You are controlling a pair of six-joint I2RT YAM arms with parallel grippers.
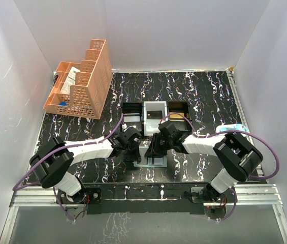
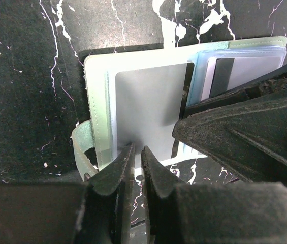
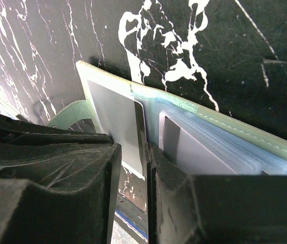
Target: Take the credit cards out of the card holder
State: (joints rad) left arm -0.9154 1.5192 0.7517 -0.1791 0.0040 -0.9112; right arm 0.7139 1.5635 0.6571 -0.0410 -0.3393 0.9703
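Grey card (image 2: 143, 107), left fingers (image 2: 114, 175) nearly closed, pinching

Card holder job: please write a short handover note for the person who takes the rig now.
Left hand: nearly shut on the near edge of the card holder; grip unclear.
Right hand: narrow, astride the grey card; grip unclear.
Holder lies open on the table between both hands.
Done: holder opened.
Left to do: pull out the grey card and the other cards, still in the holder.
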